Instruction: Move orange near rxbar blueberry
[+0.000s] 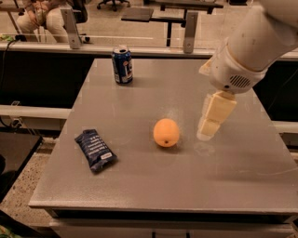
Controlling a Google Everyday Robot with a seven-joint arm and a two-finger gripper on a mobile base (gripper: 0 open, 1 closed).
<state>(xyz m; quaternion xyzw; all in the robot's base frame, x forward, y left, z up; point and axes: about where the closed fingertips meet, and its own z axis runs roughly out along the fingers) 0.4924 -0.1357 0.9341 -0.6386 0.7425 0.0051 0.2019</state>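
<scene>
The orange (pixel 166 132) sits near the middle of the grey table (pixel 139 186). The rxbar blueberry (pixel 95 150), a flat dark navy wrapper with a white label patch, lies on the table to the orange's left, near the left edge. My gripper (pixel 208 128) hangs from the white arm at the right, well above the table and a short way to the right of the orange, not touching it. It holds nothing.
An upright blue soda can (pixel 122 65) stands at the table's back left. A railing with metal posts (pixel 188 25) runs behind the table. A person (pixel 39 14) sits at the far back left.
</scene>
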